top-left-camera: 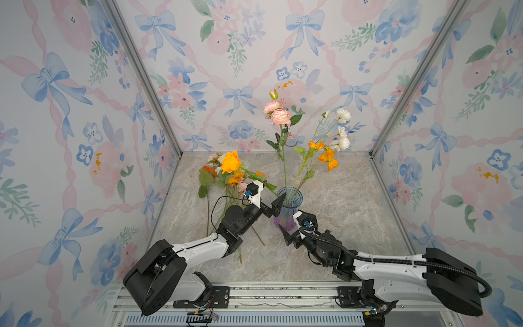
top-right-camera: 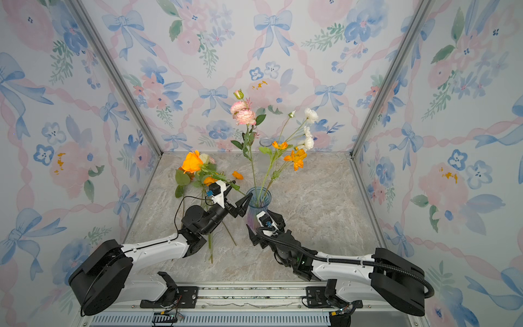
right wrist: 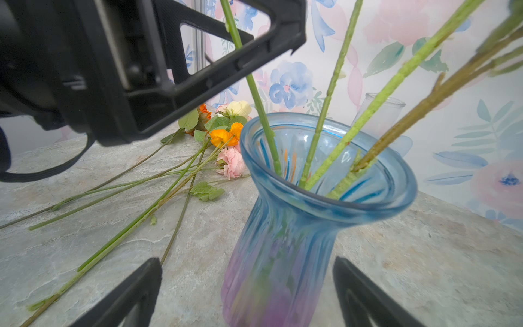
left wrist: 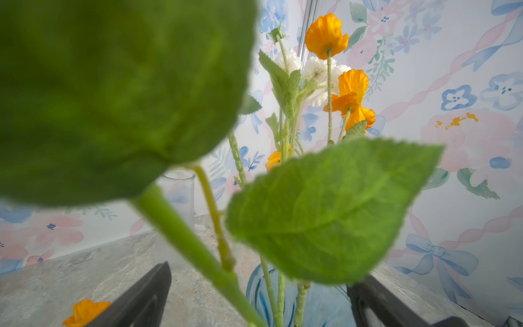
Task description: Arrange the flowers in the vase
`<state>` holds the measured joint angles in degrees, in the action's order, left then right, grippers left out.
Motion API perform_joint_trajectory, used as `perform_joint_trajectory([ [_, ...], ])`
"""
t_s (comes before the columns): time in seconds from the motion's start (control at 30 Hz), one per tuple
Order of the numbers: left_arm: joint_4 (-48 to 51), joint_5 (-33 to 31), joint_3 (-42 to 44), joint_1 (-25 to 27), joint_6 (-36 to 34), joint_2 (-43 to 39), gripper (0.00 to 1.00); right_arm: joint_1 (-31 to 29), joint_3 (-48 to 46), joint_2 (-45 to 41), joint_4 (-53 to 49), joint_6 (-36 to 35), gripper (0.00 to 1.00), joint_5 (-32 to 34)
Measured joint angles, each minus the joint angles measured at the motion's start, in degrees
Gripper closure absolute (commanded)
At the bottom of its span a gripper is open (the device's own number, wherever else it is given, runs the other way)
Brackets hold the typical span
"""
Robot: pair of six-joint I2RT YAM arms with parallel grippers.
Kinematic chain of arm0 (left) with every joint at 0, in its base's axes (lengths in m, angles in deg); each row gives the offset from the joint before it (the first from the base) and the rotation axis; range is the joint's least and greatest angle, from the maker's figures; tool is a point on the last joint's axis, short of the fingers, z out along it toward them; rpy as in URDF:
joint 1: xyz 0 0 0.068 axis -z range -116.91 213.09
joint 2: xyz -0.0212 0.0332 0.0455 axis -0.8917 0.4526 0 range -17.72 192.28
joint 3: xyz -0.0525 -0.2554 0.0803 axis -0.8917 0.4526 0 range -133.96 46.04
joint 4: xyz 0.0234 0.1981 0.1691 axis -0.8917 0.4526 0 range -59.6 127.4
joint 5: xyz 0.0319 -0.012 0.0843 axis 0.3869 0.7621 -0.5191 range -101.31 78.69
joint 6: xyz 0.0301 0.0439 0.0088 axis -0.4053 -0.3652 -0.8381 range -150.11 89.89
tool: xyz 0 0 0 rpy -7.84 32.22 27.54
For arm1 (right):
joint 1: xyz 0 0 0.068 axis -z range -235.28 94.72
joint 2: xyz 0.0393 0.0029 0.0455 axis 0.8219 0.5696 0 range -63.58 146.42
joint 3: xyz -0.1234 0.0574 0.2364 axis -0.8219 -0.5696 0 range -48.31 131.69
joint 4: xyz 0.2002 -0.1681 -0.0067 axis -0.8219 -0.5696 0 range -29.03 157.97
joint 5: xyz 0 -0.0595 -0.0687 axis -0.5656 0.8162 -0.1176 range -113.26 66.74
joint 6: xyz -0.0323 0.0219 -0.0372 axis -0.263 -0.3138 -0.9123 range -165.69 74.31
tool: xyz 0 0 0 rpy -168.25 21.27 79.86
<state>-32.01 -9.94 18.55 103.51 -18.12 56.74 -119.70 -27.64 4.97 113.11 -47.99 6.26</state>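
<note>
Both jaws are standing wide open, empty. The orange rose (top-left-camera: 230, 162) is leaning low from the vase (top-left-camera: 288, 211) between your left jaws; you are risking dragging it out.

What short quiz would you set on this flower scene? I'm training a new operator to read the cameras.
1. True or false: the ribbed blue-to-purple glass vase lies on its side.
2. The tall pink carnation stem is: A standing in the vase, B lying flat, C held by a gripper.
3. Fill in: the left gripper has its jaws ___.
Key: 1 false; 2 A; 3 open.
</note>
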Motion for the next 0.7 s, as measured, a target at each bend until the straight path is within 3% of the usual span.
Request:
perform_joint_trajectory([
  [0.27, 5.8, -2.1, 6.3, -0.7, -1.3, -9.9, 0.02, 0.0, -0.1, -0.9, 0.0, 0.2, 0.03, -0.9],
  [0.47, 12.7, -7.2, 10.3, -1.3, -1.7, -20.5, 0.03, 0.0, -0.2, -1.6, 0.6, 0.4, 0.03, -2.7],
  [0.7, 23.1, -19.1, 13.5, -3.6, 1.6, -28.9, 0.19, -2.6, -0.5, -1.3, 2.6, -1.8, 0.03, -3.9],
])
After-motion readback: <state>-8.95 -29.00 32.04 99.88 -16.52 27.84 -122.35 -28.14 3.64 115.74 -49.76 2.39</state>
